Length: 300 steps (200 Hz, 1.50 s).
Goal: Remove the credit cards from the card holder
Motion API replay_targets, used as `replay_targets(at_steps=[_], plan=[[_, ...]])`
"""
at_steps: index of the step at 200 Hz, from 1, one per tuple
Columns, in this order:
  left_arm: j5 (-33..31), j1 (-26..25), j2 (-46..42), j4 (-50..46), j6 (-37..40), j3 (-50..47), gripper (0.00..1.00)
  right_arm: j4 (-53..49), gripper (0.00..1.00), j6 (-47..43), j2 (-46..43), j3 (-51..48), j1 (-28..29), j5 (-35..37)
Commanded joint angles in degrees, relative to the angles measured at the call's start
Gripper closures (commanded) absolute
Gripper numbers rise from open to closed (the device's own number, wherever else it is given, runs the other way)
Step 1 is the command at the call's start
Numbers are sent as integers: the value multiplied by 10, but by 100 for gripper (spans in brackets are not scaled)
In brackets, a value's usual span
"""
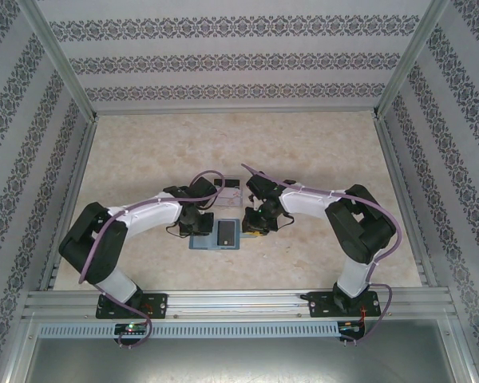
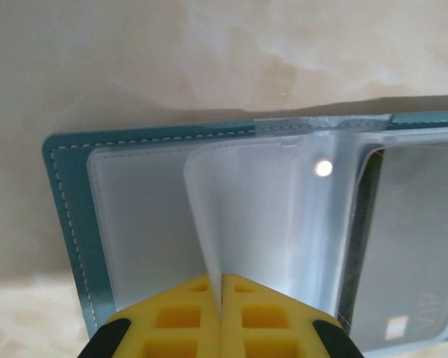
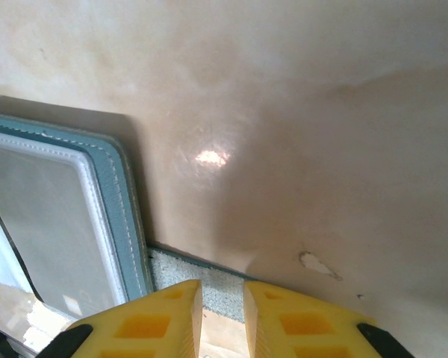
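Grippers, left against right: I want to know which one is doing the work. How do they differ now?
The left gripper is shut on a clear sleeve of the card holder; the right gripper has its jaws slightly apart. The left gripper reaches over the holder's open inside; the right gripper sits at its outer edge over a grey tab, grip unclear. Both are yellow-tipped.

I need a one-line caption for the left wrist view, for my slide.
Left gripper pinches a clear sleeve of the open card holder lying on the table.
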Motion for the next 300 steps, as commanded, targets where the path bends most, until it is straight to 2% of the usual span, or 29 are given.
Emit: replay_targets(at_steps=[1,34,67,109,151,203,262,300], plan=[[-48,5,18,-60,29,10,96,-41,76,-10,33,-14,2,45],[-59,5,31,-77,34,15,86,-44,76,-10,31,-11,3,45],[-104,5,20,-128,40,38,71,-46,76,-11,28,-12,2,47],[-134,5,-11,-177,48,72,66,-53,76,-8,15,-8,3,50],[-136,6,-33,-204,47,101,66,-64,76,-8,-1,-2,3,55],[-72,6,-68,-171,34,122,73,-79,76,-4,-28,9,6,61],[130,5,-54,32,-48,63,85,-63,76,13,-39,17,13,43],[163,3,-22,94,-71,40,90,-30,79,34,-41,9,17,20]])
